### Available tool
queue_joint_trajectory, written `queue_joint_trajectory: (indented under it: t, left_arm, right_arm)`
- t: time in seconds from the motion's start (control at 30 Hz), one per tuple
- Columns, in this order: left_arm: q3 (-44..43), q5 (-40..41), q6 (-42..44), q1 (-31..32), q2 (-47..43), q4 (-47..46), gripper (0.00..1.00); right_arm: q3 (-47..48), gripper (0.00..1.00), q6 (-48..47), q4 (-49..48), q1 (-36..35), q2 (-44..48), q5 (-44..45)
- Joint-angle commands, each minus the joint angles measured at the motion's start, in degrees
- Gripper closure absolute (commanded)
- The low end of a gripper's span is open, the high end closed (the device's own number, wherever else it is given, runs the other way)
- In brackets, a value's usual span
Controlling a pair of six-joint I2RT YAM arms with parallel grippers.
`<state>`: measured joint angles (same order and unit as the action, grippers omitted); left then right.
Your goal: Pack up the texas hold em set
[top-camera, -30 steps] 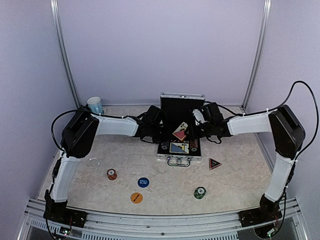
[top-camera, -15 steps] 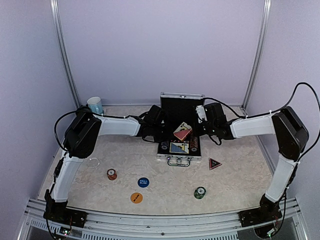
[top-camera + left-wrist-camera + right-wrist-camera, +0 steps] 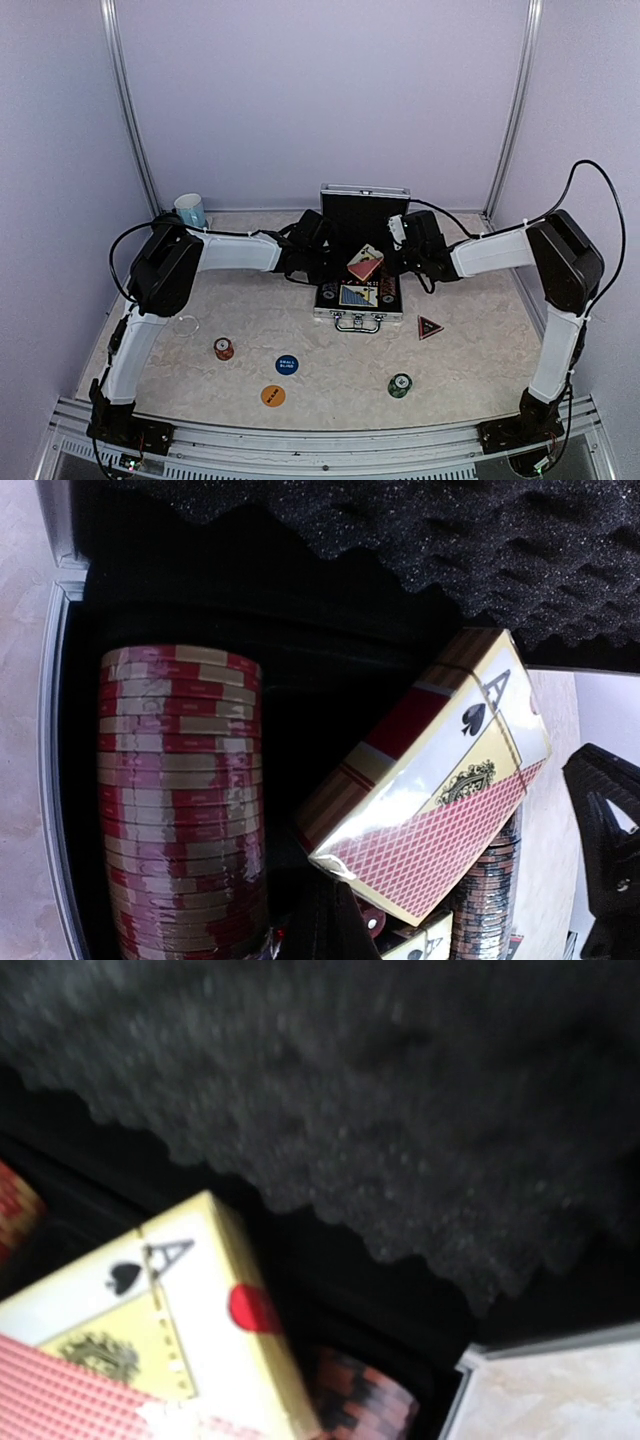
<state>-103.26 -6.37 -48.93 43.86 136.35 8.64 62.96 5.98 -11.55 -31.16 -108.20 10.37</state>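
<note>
Your left tool (image 3: 330,264) is pressed together with nothing showing between its tips, nosed in at the left side of the case (image 3: 358,316). Your right tool (image 3: 390,260) is pressed together too, empty as far as I can see, just at the case's right side. Between them the red deck (image 3: 430,780) sits cocked, one corner up, propped on the chip rows (image 3: 180,800) instead of lying flat like the blue deck (image 3: 358,295). The case stands open, lid upright, mid-bench towards the far edge. Here's the danger: poke that deck with a closed tool and it may skid out over the rim or scatter chips, and left crooked it will likely block the lid. Your tools are close, so watch for a clash. Out near the bench's (image 3: 480,350) near edge wait the red chip stack (image 3: 224,348), blue button (image 3: 287,365), orange button (image 3: 273,396) and green chip stack (image 3: 400,385), with the triangular marker (image 3: 430,327) just off the case's front right corner.
</note>
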Motion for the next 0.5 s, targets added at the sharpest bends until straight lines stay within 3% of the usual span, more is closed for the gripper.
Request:
queue_joint_trajectory:
  t: [0.0,0.47]
  left_arm:
    - [-1.3,1.1,0.0,-0.3,2.0,1.6,1.00]
    - [-3.8,1.6,-0.5,-0.9,3.7,0.9,1.00]
  right_arm:
    - [1.5,1.00,-1.2,-1.7,0.5,-1.9,1.3]
    - [-0.4,1.00,-2.6,-3.1,0.5,-2.0,-6.2]
